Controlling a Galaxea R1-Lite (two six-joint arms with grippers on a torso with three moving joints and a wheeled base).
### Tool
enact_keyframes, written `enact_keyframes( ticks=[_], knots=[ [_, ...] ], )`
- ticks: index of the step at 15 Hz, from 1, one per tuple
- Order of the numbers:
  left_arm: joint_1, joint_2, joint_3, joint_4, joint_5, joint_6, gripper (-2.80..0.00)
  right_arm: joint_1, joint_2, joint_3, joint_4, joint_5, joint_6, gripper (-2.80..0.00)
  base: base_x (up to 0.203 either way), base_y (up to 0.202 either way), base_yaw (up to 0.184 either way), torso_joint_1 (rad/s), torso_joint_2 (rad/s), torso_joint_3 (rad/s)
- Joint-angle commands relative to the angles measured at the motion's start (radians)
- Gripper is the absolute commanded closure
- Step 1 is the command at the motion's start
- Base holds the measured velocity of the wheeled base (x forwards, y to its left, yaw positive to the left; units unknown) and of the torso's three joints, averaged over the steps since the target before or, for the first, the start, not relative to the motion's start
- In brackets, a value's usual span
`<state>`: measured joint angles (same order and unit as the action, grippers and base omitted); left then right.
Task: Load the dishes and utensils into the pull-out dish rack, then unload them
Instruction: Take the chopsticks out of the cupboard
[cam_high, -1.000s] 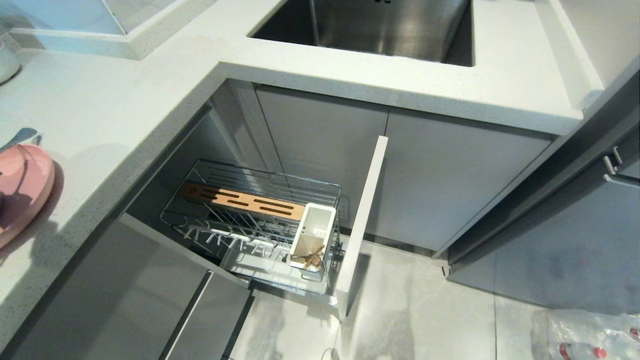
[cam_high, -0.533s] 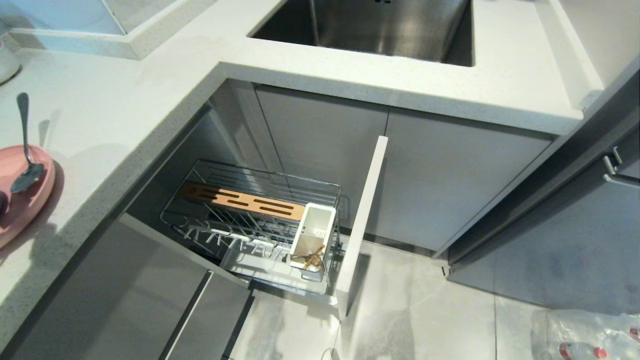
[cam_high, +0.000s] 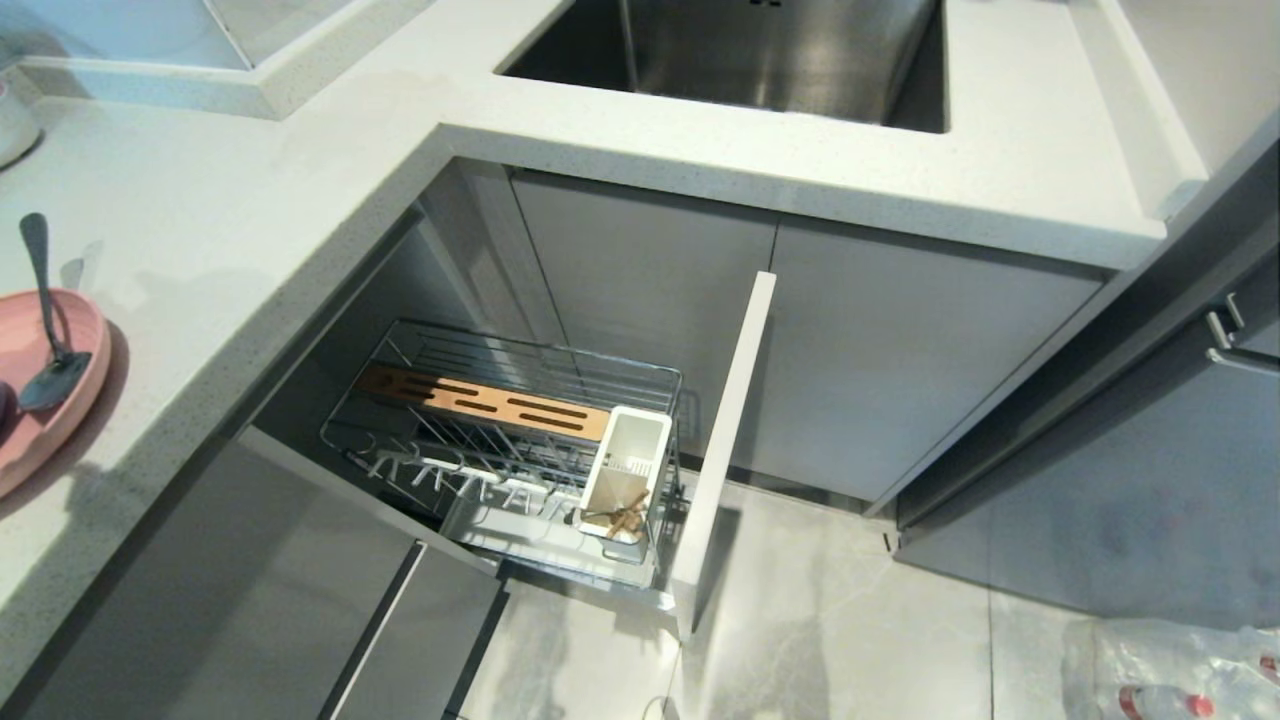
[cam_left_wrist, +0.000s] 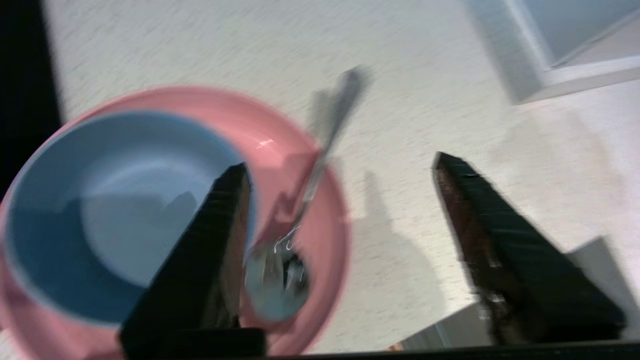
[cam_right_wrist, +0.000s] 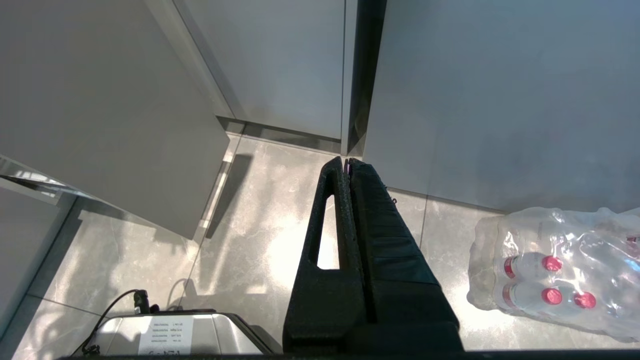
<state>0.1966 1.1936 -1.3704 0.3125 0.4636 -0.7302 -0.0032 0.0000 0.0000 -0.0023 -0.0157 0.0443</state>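
Far left, on the table (cam_high: 220, 250): pink plate (cam_high: 40, 400) carrying a blue-grey bowl (cam_left_wrist: 100, 210) and a silver spoon (cam_high: 45, 310), spoon bowl resting on the plate, handle reaching over the rim onto the table.

Left claw (cam_left_wrist: 340, 165) above the plate edge, fingers spread wide, nothing between them; spoon just beside one fingertip (cam_left_wrist: 235, 185), bowl under and beyond that same finger, bare table under the other. Blurred in the left wrist view.

Centre, well apart from the left claw and lower: pull-out dish rack (cam_high: 520, 440) drawn out of the cabinet, with upright prongs, wooden strip (cam_high: 480, 400), and white utensil cup (cam_high: 625, 470) at its outer end beside the pale front panel (cam_high: 725, 440). Light wooden pieces in the cup's bottom, too small to identify. Sink (cam_high: 740, 50) set into the table above.

Right: right claw (cam_right_wrist: 347, 162) hanging over the floor (cam_right_wrist: 250, 240), fingers pressed together, empty. Near it, a wrapped pack of red-capped bottles (cam_right_wrist: 550, 265) against the cabinet fronts.
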Motion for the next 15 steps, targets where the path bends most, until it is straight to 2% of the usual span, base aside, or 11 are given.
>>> enact_keyframes(
  ticks=[1, 3, 5, 7, 8, 10, 12, 15],
  knots=[
    [-0.009, -0.005, -0.023, -0.024, 0.003, 0.032, 0.0, 0.0, 0.001, 0.0, -0.001, 0.0, 0.0, 0.0, 0.0, 0.0, 0.0, 0.0, 0.0, 0.0],
    [-0.038, -0.013, -0.058, -0.104, 0.001, 0.108, 0.0, 0.0, 0.0, 0.0, 0.0, 0.0, 0.0, 0.0, 0.0, 0.0, 0.0, 0.0, 0.0, 0.0],
    [-0.079, -0.014, -0.084, -0.136, 0.0, 0.197, 0.0, 0.0, 0.001, 0.0, -0.001, 0.0, 0.0, 0.0, 0.0, 0.0, 0.0, 0.0, 0.0, 0.0],
    [-0.146, -0.014, -0.117, -0.151, -0.032, 0.296, 0.0, 0.0, 0.0, 0.0, -0.001, 0.0, 0.0, 0.0, 0.0, 0.0, 0.0, 0.0, 0.0, 0.0],
    [-0.19, -0.013, -0.142, -0.158, -0.072, 0.369, 0.0, 0.0, 0.0, 0.0, -0.001, 0.0, 0.0, 0.0, 0.0, 0.0, 0.0, 0.0, 0.0, 0.0],
    [-0.261, -0.004, -0.178, -0.159, -0.166, 0.424, 0.0, 0.0, 0.001, 0.0, -0.001, 0.0, 0.0, 0.0, 0.0, 0.0, 0.0, 0.0, 0.0, 0.0],
    [-0.313, 0.02, -0.176, -0.128, -0.272, 0.439, 0.0, 0.0, 0.0, 0.0, -0.001, 0.0, 0.0, 0.0, 0.0, 0.0, 0.0, 0.0, 0.0, 0.0],
    [-0.354, 0.086, -0.14, 0.024, -0.447, 0.44, 0.0, 0.0, 0.002, 0.0, -0.001, 0.0, 0.0, 0.0, 0.0, 0.0, 0.0, 0.0, 0.0, 0.0]
  ],
)
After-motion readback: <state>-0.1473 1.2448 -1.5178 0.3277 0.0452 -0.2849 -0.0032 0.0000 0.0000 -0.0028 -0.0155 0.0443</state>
